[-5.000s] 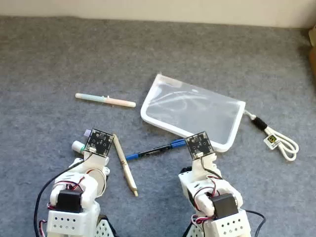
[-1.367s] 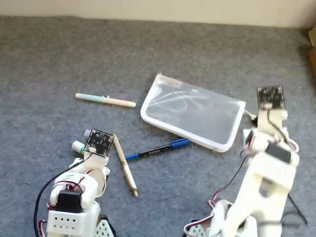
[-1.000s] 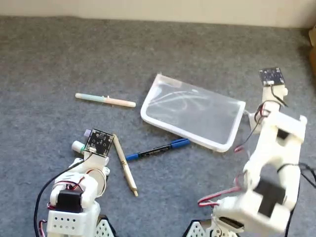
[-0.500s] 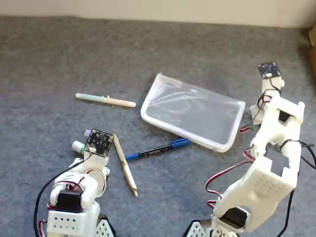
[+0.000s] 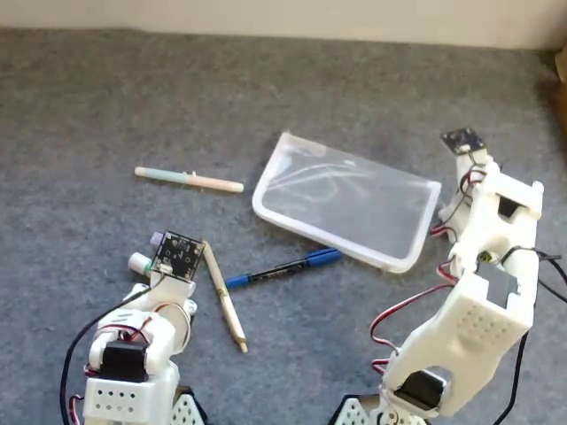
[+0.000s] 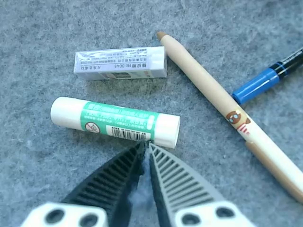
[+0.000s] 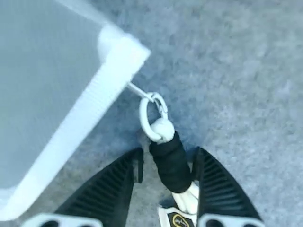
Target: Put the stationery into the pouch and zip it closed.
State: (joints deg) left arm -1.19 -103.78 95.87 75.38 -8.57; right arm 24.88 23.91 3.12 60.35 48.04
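Left fingers [image 6: 175, 182] are pressed together, their tips just short of a glue stick [image 6: 115, 122] lying on the grey tabletop [image 5: 106, 106]. An eraser [image 6: 120, 63] lies just beyond the stick. A beige pen [image 6: 222, 111] runs beside both, with the end of a blue pen [image 6: 265, 78] close to it.

Right fingers [image 7: 113, 189] stand apart, one on each side of the black part of the strap [image 7: 171, 163], which is clipped to a corner of the pouch [image 7: 47, 94]. Whether they touch the strap I cannot tell.

In the high view the pouch, translucent white, lies flat mid-tabletop. The blue pen lies just off its near edge. A pastel pen [image 5: 189, 179] lies close to the pouch, on the left arm's side.
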